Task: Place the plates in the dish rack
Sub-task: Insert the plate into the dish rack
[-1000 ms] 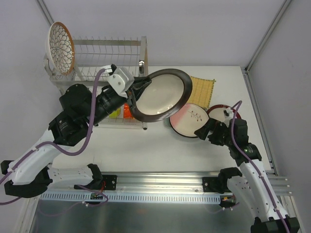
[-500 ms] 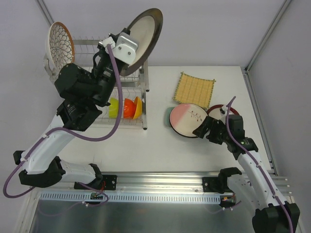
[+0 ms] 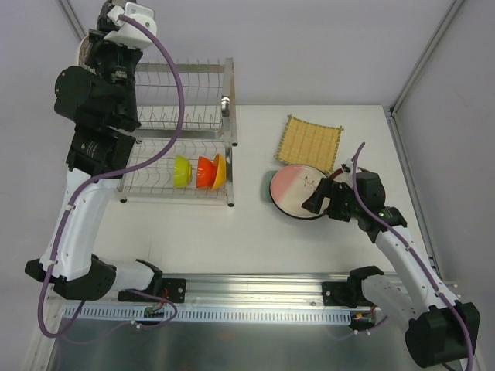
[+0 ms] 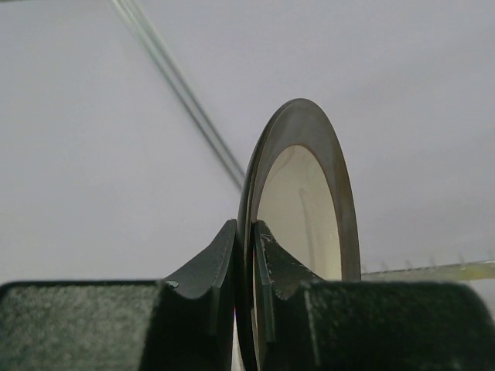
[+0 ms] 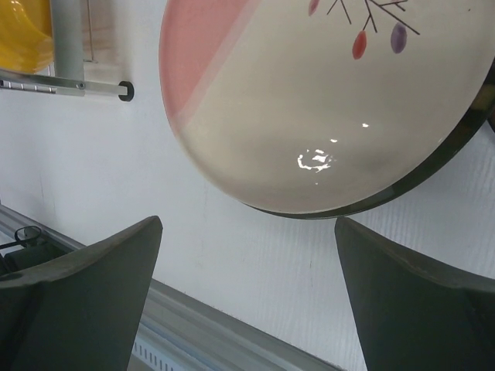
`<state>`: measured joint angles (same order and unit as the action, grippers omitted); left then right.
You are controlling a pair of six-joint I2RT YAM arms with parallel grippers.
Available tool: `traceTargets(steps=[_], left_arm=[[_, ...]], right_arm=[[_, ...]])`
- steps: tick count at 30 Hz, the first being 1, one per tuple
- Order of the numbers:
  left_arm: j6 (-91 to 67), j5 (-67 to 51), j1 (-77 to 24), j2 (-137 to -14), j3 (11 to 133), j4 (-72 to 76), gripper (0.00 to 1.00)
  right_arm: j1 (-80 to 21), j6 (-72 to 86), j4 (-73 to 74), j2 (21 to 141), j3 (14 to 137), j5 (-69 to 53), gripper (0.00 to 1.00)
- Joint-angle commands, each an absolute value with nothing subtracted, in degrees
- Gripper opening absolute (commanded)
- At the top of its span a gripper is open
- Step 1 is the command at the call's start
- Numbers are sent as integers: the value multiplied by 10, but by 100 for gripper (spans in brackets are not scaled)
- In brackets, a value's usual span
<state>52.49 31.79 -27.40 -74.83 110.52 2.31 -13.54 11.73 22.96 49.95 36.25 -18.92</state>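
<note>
We have swung our left gripper [image 4: 246,232], clamped on the cream plate [image 4: 302,209], to ten o'clock of the rack [image 3: 193,77]; our right gripper [image 5: 247,224], gaping and empty, has neared the pink plate [image 5: 309,116].

Robot lab cell: white table [image 3: 255,232], alu rail [image 3: 255,290] w/ bolted arm bases [image 3: 352,290], plain grey walls [image 3: 325,46].

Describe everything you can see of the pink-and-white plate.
The pink-and-white plate is round and glossy, ceramic by its look. It has a pink sector on one side and cream elsewhere, with a thin twig drawing bearing red and purple drops. A dark band follows its edge in the right wrist view. It lies face up on the white table, right of the dish rack and just in front of the yellow woven square. The right gripper hangs open at its near edge; neither finger seems to touch it.
</note>
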Motion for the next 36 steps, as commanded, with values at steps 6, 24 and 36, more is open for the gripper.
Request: traceTargets(steps=[6,24,36], left_arm=[[494,210,-138,-735,1118,45,0],[436,125,-25,-740,1029,21,0],[395,104,-4,-728,1021,9,0]], right_arm=[[-158,97,204,529,395,-199,100],[-178,86,194,542,396,-199,100],[-182,84,195,540,394,-198,100]])
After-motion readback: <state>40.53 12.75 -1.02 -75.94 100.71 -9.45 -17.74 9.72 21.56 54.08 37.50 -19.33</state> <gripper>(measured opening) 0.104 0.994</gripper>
